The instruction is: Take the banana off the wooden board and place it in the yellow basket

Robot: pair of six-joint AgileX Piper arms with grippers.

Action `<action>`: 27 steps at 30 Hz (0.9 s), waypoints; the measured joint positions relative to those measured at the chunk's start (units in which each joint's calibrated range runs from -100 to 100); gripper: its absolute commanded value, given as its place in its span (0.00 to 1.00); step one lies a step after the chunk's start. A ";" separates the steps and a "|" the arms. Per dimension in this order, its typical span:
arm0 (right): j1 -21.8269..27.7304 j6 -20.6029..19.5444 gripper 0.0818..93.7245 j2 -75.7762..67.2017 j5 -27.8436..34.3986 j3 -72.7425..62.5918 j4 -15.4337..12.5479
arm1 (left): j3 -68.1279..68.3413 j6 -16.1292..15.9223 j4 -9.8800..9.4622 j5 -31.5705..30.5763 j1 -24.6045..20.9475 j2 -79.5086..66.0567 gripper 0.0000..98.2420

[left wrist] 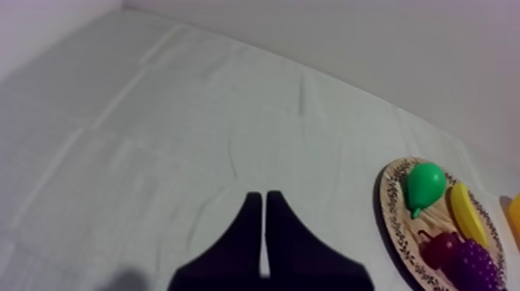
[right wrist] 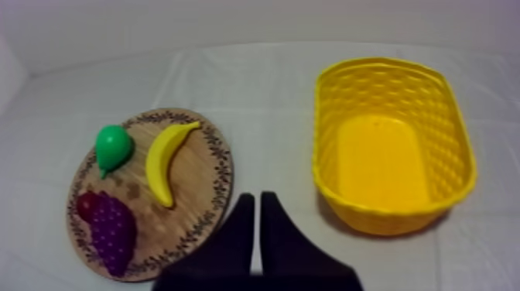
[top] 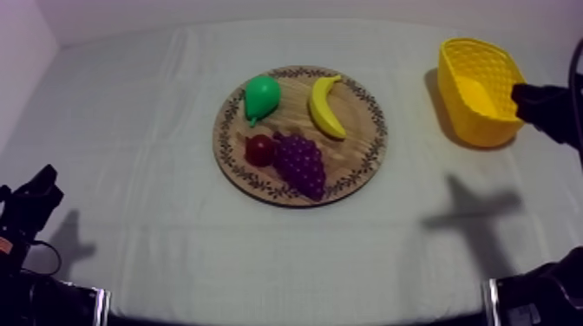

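The banana (top: 326, 106) lies on the wooden board (top: 360, 121), on the side nearest the yellow basket (top: 453, 91). The right gripper (right wrist: 257, 203) is off the board on that same side, well apart from the banana, fingers pressed together on nothing. The left gripper (left wrist: 264, 201) is off the board's other side, closed and empty too.

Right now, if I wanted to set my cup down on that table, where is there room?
The widest bare patch is the grey-white cloth left of the round wooden board. A narrower strip lies between the board and the yellow basket. The board is crowded: green pear, yellow banana, small red fruit, purple grapes.
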 measured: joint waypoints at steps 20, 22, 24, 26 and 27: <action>-7.25 2.33 0.01 30.51 7.14 -24.45 -8.39 | 0.00 0.00 0.00 0.00 0.00 0.00 0.00; -6.87 2.47 0.01 33.96 7.85 -27.19 -9.96 | 0.00 0.00 0.00 0.00 0.00 0.00 0.00; -6.58 3.63 0.01 37.34 9.20 -29.85 -11.37 | 0.00 0.00 0.00 0.00 0.00 0.00 0.00; -6.57 4.51 0.01 40.28 10.02 -32.24 -12.53 | 0.00 0.00 0.00 0.00 0.00 0.00 0.00; -6.67 4.81 0.01 41.84 10.66 -33.58 -13.08 | 0.00 0.00 0.00 0.00 0.00 0.00 0.00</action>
